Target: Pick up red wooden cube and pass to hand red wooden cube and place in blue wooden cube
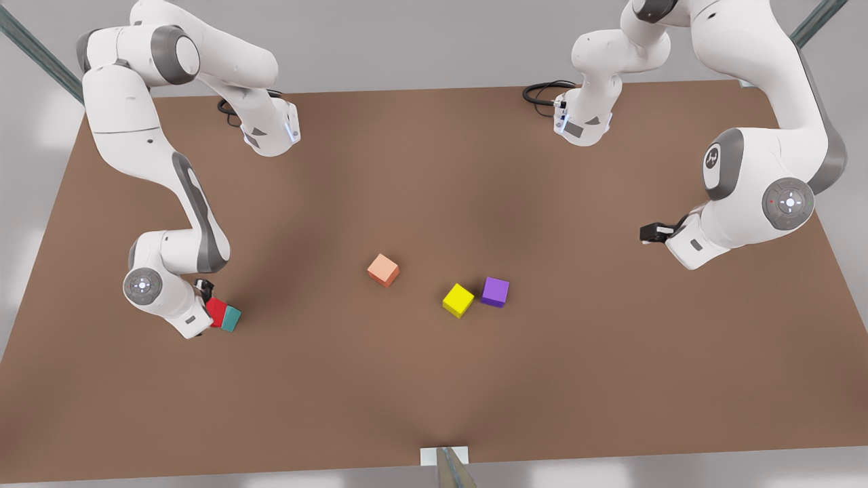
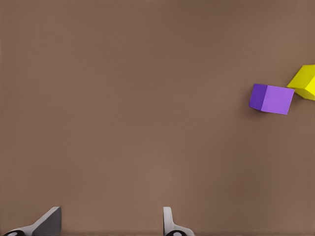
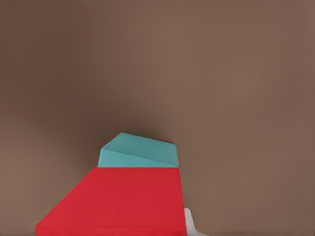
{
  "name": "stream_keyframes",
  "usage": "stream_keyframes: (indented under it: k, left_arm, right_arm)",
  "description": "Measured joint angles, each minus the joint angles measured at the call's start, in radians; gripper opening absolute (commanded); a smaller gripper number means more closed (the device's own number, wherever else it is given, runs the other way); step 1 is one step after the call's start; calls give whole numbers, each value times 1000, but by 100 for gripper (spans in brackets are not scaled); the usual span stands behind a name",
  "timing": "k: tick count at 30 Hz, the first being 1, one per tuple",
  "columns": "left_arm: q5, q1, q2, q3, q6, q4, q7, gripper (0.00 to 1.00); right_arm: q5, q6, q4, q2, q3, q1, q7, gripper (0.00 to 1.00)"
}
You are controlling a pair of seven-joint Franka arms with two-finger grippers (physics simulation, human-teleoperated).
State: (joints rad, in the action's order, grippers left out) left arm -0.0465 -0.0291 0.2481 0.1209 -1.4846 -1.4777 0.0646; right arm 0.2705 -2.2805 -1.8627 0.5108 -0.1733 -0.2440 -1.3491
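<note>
Red wooden cube [image 1: 216, 311] sits clamped between the right fingers [image 3: 191, 222], touching the blue wooden cube [image 1: 232, 318]; left fingers [image 2: 169, 220] spread wide.

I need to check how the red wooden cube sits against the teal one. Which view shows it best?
The right wrist view: the red wooden cube looms close, the blue wooden cube just behind. The front view shows them small beside the right gripper.

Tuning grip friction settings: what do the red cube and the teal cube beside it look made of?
Red wooden cube: flat, matte, evenly painted faces with no grain showing, so painted wood or plastic; the look leaves it open. Blue wooden cube: same matte, uniform teal finish, sharp edges, no gloss.
</note>
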Motion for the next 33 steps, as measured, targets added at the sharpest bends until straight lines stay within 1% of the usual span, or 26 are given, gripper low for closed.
stream_keyframes:
  k: [10, 24, 28, 33]
  left_arm:
    - [0, -4, 5, 0, 0, 0, -5, 100]
    - [-1, -8, 11, 0, 1, 2, -8, 100]
    - [-1, -9, 13, 0, 1, 1, -9, 100]
    - [-1, -12, 16, 0, -1, 1, -9, 100]
  right_arm:
    - [2, -5, 0, 7, -1, 0, 38, 100]
    - [-43, 58, -1, -1, -5, 0, 38, 100]
    - [-46, 72, 10, 2, -8, 0, 36, 100]
    - [-66, 128, 67, -6, -22, 4, 35, 100]
